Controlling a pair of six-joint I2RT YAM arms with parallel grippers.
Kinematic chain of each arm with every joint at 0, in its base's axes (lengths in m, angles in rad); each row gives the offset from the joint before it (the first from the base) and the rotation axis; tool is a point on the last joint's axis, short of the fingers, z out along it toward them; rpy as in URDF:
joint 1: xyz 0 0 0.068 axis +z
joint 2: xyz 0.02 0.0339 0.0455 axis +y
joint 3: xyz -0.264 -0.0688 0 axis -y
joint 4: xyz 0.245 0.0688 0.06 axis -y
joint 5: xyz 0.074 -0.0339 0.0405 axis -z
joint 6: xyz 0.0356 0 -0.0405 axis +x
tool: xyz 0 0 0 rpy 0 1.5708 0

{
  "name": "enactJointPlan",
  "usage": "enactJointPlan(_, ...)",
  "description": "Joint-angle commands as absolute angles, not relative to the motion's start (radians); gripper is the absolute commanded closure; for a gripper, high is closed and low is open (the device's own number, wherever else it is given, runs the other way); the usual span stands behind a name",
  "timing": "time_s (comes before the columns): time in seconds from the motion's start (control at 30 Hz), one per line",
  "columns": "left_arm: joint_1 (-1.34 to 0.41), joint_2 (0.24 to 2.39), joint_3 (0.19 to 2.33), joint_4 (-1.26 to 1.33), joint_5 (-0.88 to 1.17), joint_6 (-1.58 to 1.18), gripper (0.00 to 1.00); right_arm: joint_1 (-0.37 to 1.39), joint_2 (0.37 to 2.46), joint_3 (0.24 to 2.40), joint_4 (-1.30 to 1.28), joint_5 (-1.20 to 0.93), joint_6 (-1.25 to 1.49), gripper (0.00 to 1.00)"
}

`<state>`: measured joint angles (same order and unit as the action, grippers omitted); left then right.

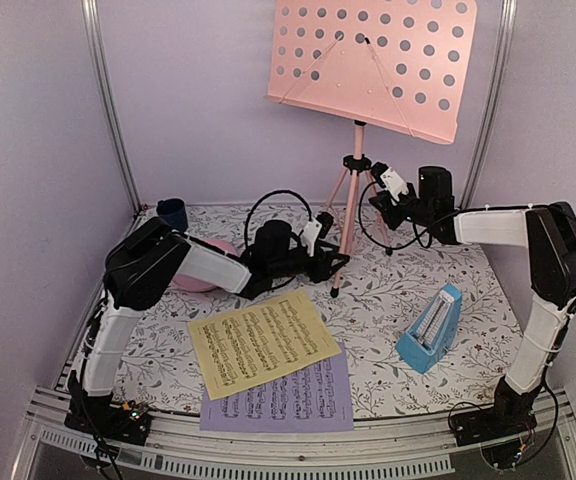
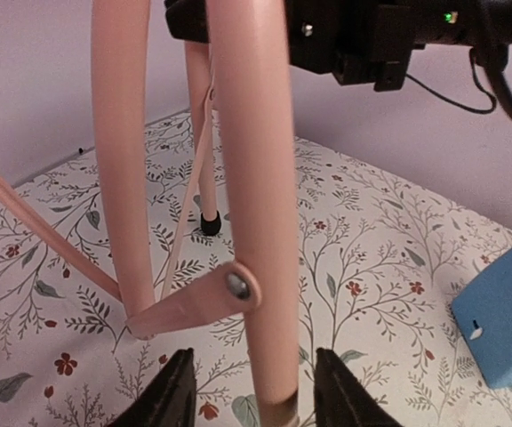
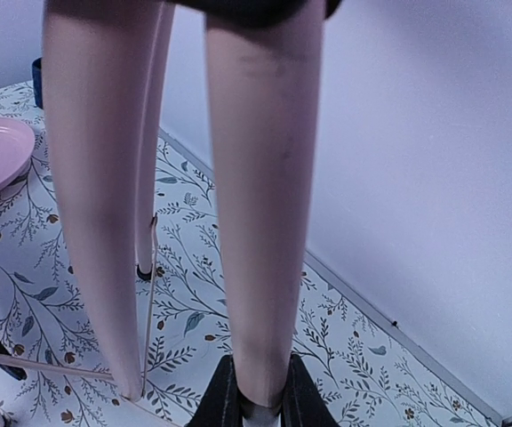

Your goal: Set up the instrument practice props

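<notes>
legs of music stand [image 1: 388,90], smooth tubes: right gripper [image 3: 260,402] clamps one, left gripper [image 2: 258,393] loosely straddles one.

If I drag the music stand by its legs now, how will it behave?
Likely top-heavy: the music stand carries a wide desk high above a narrow tripod, so a quick pull could tip it. The thin tube legs look light and smooth; the right gripper, shut on one, might slip. The left gripper is open.
</notes>
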<state>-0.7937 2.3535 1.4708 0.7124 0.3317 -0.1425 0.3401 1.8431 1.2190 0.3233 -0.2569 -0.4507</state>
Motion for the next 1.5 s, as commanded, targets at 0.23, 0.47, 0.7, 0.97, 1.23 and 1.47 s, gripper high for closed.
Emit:
enactJointPlan(0.23, -0.798, 2.276, 1.401, 0.693, 0.31, -0.125, 0.86, 0.355, 1.782, 1.181, 0.312, -0.216, -0.436, 1.0)
enactJointPlan(0.47, -0.795, 2.195, 1.316, 0.678, 0.287, -0.107, 1.0, 0.356, 1.759, 1.156, 0.303, -0.168, -0.443, 1.0)
enactJointPlan(0.7, -0.807, 2.145, 1.195, 0.745, 0.266, -0.143, 1.0, 0.353, 1.748, 1.122, 0.295, -0.135, -0.446, 1.0)
enactJointPlan(0.97, -0.841, 2.138, 1.18, 0.759, 0.235, -0.172, 1.0, 0.352, 1.737, 1.071, 0.295, -0.104, -0.444, 1.0)
enactJointPlan(1.23, -0.891, 2.156, 1.261, 0.689, 0.225, -0.172, 1.0, 0.352, 1.748, 1.114, 0.286, -0.119, -0.459, 1.0)
enactJointPlan(1.47, -0.923, 2.148, 1.286, 0.639, 0.209, -0.133, 1.0, 0.34, 1.783, 1.182, 0.275, -0.161, -0.491, 1.0)
